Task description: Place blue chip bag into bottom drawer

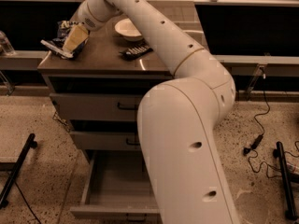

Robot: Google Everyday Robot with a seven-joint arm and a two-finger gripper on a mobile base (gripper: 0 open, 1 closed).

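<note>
Step in hand, judged: reach to grasp, with the tool point(74, 37) at the blue chip bag point(61, 29) on the desk point(103, 59), left front, its opening and hold not discernible; bottom drawer point(112, 211) stands open; next calls for firm grip, lift, lowering into drawer.

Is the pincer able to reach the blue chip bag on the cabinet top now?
Probably yes. The pincer hangs right at the blue chip bag near the left edge of the cabinet top; nothing lies between them. The bowl sits apart, further right.
</note>
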